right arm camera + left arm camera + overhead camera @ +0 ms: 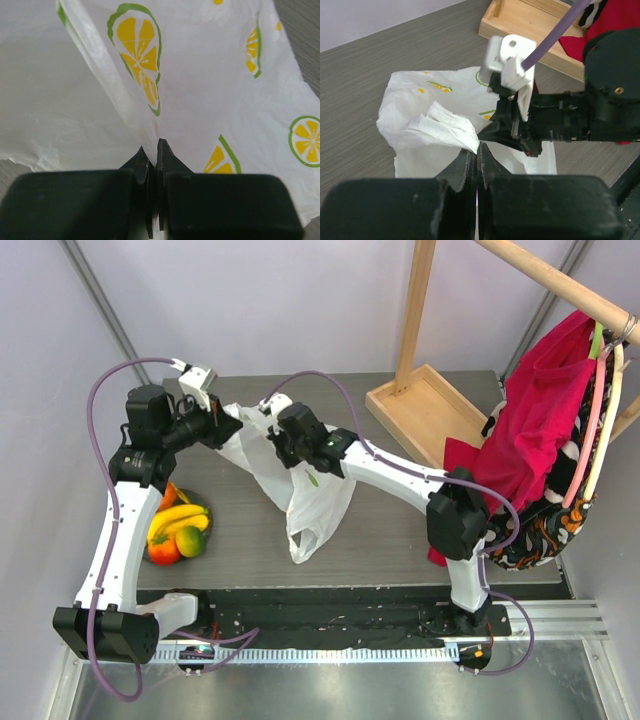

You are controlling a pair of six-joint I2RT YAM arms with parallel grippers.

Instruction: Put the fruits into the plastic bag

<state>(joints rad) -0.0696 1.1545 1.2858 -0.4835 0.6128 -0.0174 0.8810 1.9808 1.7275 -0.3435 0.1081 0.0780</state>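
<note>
Stage: getting the bag open; judging by all three views, no fruit is inside it yet.
Left claw (477, 150): jaws pressed together on a bunched fold of the plastic bag (310, 500).
Right claw (155, 147): jaws pinched on the bag's thin printed film, just at 3 o'clock of the left claw.
Bag position: mid-counter (400, 530), gripped at its 11 o'clock end, the rest hanging down toward 5 o'clock with a loop handle lowest; the mouth is not spread.
Fruits (178, 530): heaped at the counter's 8 o'clock edge beside the left arm (110, 540), well apart from the bag. The banana bunch (175, 515) lies on top, the red-orange fruit (163, 550) and green-yellow fruit (191, 540) at its 6 o'clock, and the orange one (168, 495) at 12 o'clock, partly hidden.
Done: both grips on the bag.
Left: part the mouth, then move every fruit in.
</note>
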